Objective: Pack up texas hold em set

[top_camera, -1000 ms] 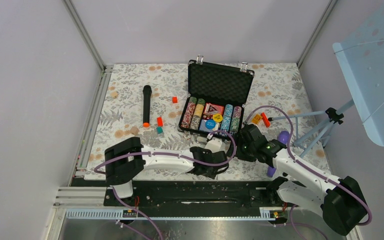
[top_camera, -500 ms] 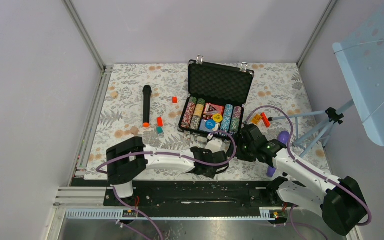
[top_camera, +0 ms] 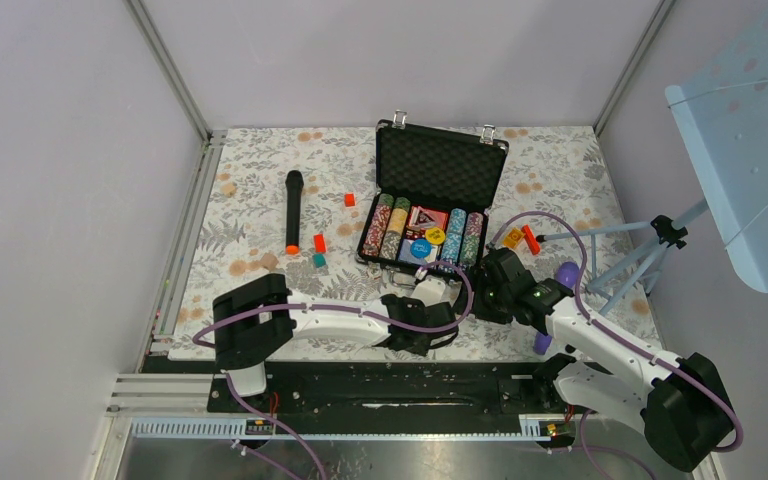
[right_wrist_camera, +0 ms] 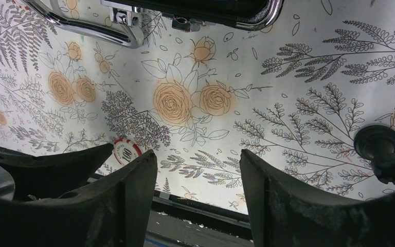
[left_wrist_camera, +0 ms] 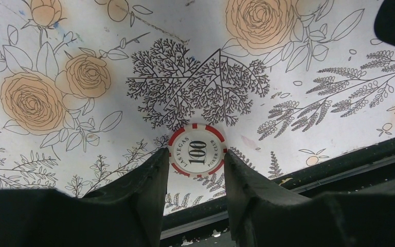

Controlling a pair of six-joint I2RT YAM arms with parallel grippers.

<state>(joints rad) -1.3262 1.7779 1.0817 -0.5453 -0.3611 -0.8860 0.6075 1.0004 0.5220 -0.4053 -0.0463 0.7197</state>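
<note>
1. The left claw [left_wrist_camera: 196, 157] is nearly closed around one red and white poker chip [left_wrist_camera: 197, 148]. Its two fingers look to touch the chip's edges. The chip lies flat on the flowery cloth [left_wrist_camera: 298, 62], close to the near edge of the table and just short of the case.
2. Since a second ago the left arm has only nudged a tiny bit, and the chip has not gone up (I think the grip is just being settled). So this chip is not packed yet.
3. The chip is round, so it has no long side. Its "100" faces up.
4. The right claw [right_wrist_camera: 198, 164] is just to the right. It is wide open and holds nothing.
5. Farther off sits the black case [top_camera: 440, 165]. It is open, with its lid standing up at the far side and its handle [right_wrist_camera: 82, 27] toward the arms. Its long side runs left to right.
</note>
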